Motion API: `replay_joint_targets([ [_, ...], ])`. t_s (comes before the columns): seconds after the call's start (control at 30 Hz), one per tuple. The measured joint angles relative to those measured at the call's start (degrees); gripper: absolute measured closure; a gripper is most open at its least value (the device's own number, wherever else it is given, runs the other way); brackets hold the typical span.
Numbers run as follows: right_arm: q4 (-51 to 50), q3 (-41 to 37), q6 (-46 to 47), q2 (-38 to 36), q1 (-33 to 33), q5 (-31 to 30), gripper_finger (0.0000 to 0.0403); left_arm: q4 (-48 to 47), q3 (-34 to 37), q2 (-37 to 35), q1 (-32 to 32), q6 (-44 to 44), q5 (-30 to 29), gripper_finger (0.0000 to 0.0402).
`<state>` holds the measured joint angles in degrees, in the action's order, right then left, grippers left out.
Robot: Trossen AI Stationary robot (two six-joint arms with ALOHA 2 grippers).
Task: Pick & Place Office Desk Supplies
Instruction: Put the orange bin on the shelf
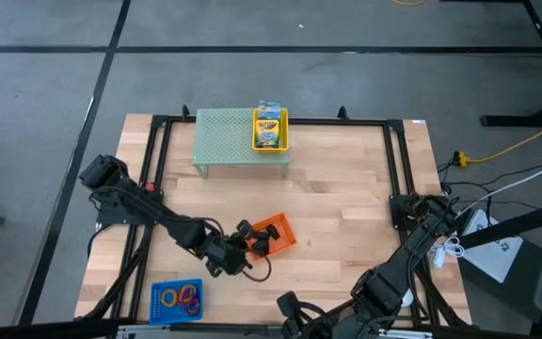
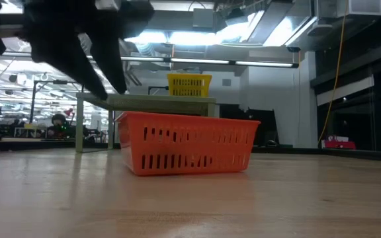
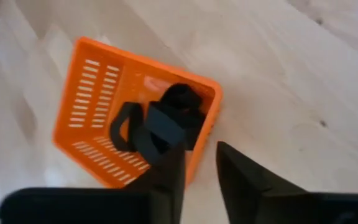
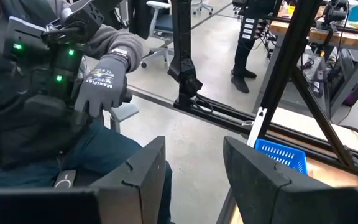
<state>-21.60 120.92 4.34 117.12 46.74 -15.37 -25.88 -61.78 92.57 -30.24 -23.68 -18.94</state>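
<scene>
Just right of the middle, the desk (image 1: 346, 202) was bare wood, so a gripper could pass there with nothing in the way. The orange basket (image 1: 278, 233) sat near the middle, with black clips (image 3: 173, 118) inside it. The left gripper (image 1: 248, 241) hung right at its edge, and its arm lay across the desk's left side. At the back stood the green riser (image 1: 229, 137) with a yellow basket (image 1: 270, 129) on top. A blue basket (image 1: 177, 299) blocked the front left corner.
</scene>
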Motion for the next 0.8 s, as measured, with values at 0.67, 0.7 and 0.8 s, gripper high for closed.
replay_joint_targets([
  [0.67, -0.6, 0.0, 0.8, 0.0, 0.0, 0.0, 0.0241, 0.2, 0.7, 5.8, 5.3, -6.7, 4.7, 0.0247],
  [0.7, -0.7, 0.0, 0.8, 0.0, 0.0, 0.0, 0.0241, 0.1, 0.7, 6.6, 5.6, -6.7, 5.1, 0.0251],
  [0.8, -0.9, 0.0, 0.8, 0.0, 0.0, 0.0, 0.0241, 0.3, 0.7, 8.2, 6.1, -7.4, 4.0, 0.0263],
])
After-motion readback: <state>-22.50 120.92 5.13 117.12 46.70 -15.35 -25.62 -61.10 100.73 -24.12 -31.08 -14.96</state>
